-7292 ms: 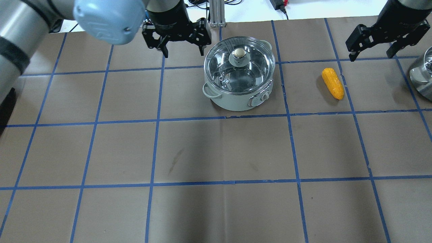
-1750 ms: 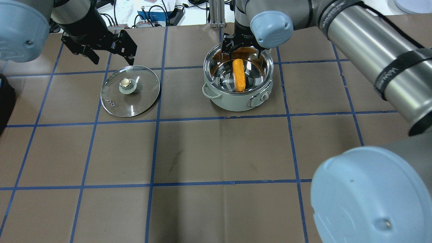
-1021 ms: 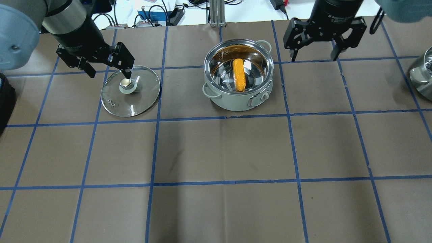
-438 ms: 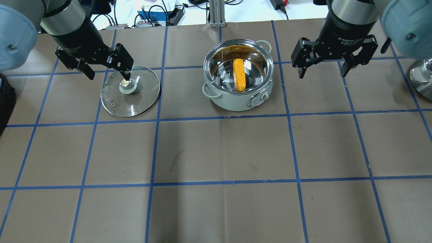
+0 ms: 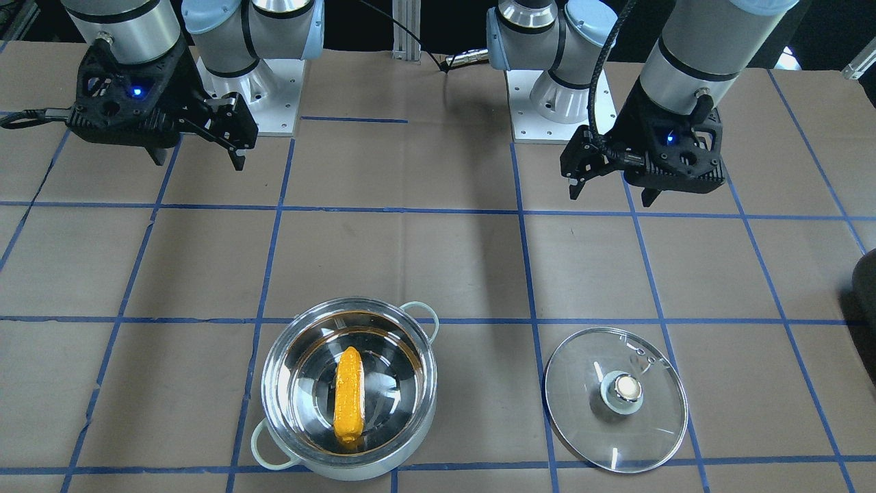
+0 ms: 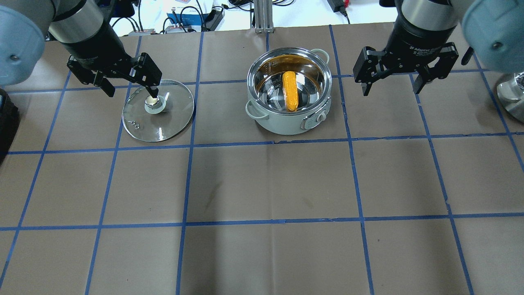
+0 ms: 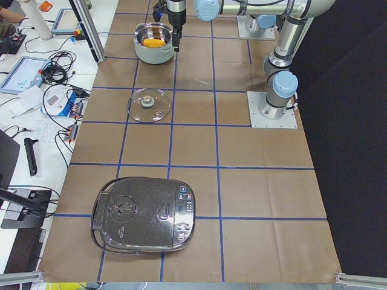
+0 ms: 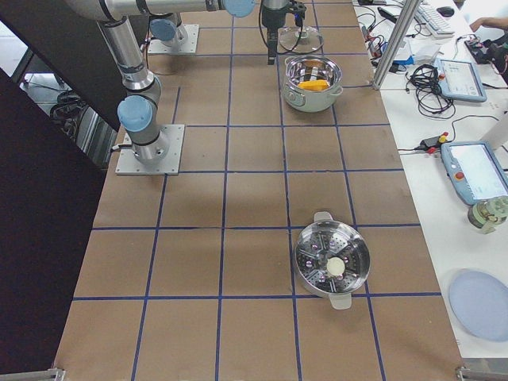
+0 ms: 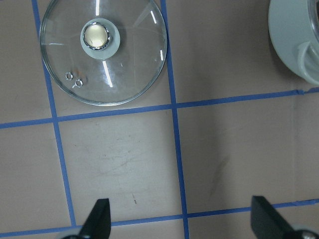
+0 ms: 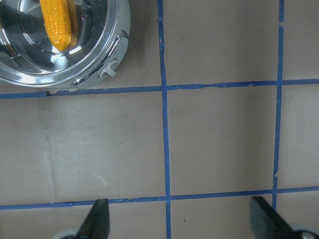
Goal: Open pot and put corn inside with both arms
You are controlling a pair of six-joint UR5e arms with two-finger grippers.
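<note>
1. Two grippers hang above the table [image 6: 262,184], and both are empty.
2. The left gripper [image 6: 132,93] has its jaws spread wide. In its wrist view the fingers [image 9: 97,219] stand far apart at the lower edge, with only brown paper between them.
3. The right gripper [image 6: 390,91] is spread wide in the same way, and nothing is between its fingers [image 10: 97,219].
4. The pot [image 6: 286,128] stands uncovered near the table's edge away from the robot. In the overhead view it is between the two grippers.
5. The corn [image 6: 289,91] lies inside the pot, flat on the shiny bottom. No gripper touches it.
6. The lid [image 6: 168,121] lies flat on the table with the knob [image 6: 154,103] up, on the robot's left of the pot. The two are apart, and a blue tape line runs between them.
7. In the overhead view one left finger overlaps the knob. The front view shows this gripper apart from the lid, on the robot's side of it.
8. The right gripper is on the other side of the pot and apart from it. Its wrist view shows the pot and corn in the upper left corner.
9. A black cooker [image 7: 145,214] rests at the table's end on the robot's left, and a steel steamer [image 8: 317,254] at the end on its right.
</note>
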